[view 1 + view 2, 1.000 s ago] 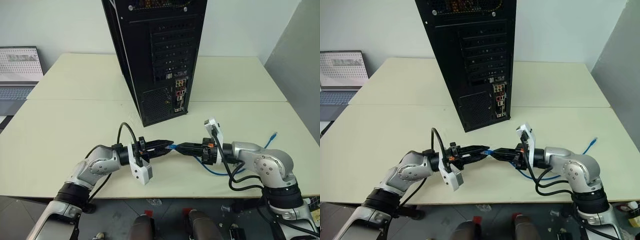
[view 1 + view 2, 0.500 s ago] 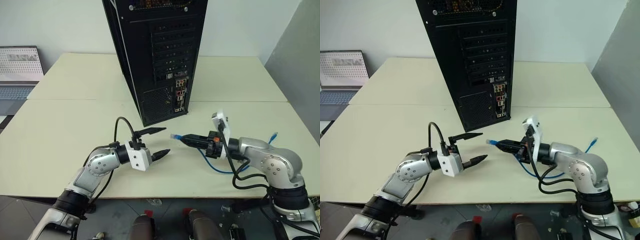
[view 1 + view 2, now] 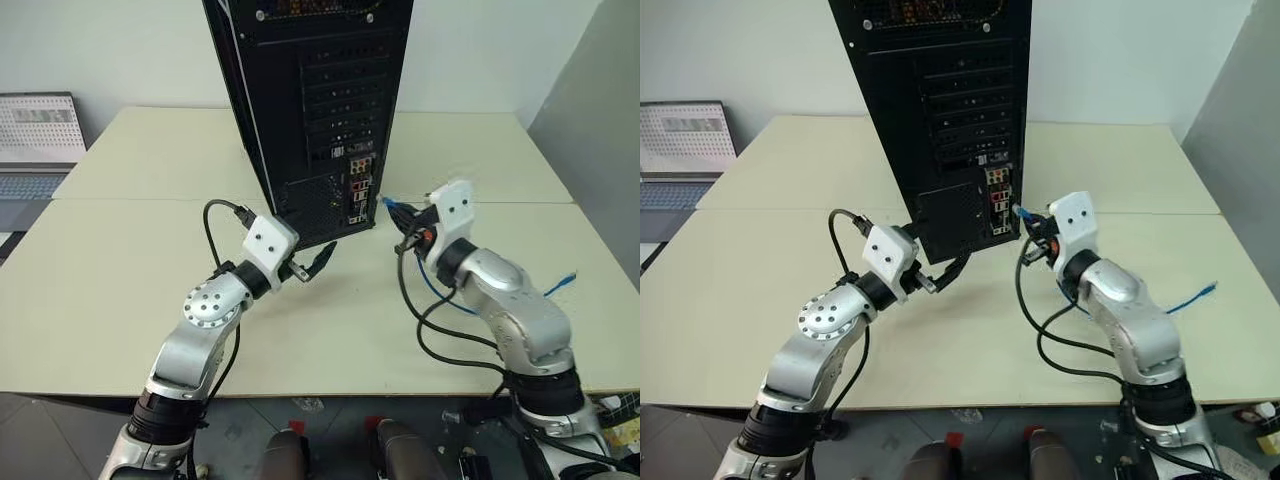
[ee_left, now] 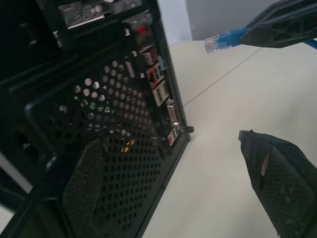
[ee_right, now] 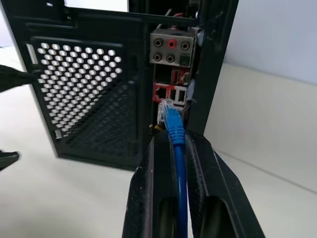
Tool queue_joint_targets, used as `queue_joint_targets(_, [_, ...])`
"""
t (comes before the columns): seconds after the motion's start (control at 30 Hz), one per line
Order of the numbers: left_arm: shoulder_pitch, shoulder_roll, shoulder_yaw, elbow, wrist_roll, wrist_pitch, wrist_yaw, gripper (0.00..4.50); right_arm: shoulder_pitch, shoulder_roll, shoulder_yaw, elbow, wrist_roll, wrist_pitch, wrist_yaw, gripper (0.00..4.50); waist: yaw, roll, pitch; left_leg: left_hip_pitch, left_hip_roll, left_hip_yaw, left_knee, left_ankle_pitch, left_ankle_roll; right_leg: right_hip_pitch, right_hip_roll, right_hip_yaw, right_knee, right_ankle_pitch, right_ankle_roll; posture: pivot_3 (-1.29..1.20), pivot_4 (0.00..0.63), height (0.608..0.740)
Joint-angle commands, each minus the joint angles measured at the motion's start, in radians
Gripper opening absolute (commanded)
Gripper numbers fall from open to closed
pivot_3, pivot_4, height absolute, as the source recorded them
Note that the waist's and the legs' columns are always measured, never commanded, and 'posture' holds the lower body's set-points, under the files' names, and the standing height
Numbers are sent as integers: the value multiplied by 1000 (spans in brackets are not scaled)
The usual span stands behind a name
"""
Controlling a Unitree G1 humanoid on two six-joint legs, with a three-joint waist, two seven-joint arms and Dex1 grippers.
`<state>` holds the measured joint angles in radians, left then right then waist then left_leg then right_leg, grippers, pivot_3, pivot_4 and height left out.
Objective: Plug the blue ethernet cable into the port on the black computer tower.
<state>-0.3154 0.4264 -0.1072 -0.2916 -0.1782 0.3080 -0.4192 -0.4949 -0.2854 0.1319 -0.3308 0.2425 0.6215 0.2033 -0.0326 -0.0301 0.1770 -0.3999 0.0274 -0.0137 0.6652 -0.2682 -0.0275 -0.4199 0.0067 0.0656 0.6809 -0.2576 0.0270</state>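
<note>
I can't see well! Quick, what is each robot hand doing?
Left gripper: open, holding nothing.
Right gripper: shut on the blue ethernet cable.

Two cream tables [image 3: 130,270] (pushed together) stand against a white wall [image 3: 110,50].

We can tell which opening is the port [image 5: 162,92], sockets clear in the right wrist view. Top of the black computer tower [image 3: 300,90] is cut off by the frame. The blue ethernet cable [image 3: 440,295] runs partly hidden behind the right arm.
</note>
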Motion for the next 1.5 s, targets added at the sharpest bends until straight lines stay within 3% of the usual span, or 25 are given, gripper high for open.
queue_joint_targets(0.03, [-21,-26,20,-66,-2,47,28,4437,-42,63,31,48,-91,-67,-71,0,0,0,0,0,0,0,0,0,0,0,0,0,0,0,0,0,150,740])
queue_joint_targets(0.57, [1,-25,41,-72,35,30,17,4437,-103,246,0,177,-127,-65,-100,0,0,0,0,0,0,0,0,0,0,0,0,0,0,0,0,0,150,740])
queue_joint_targets(1.5, [2,-31,36,-70,46,14,-20,4437,-148,304,-39,238,-140,-43,-106,0,0,0,0,0,0,0,-1,0,0,0,-1,0,0,0,0,0,150,740])
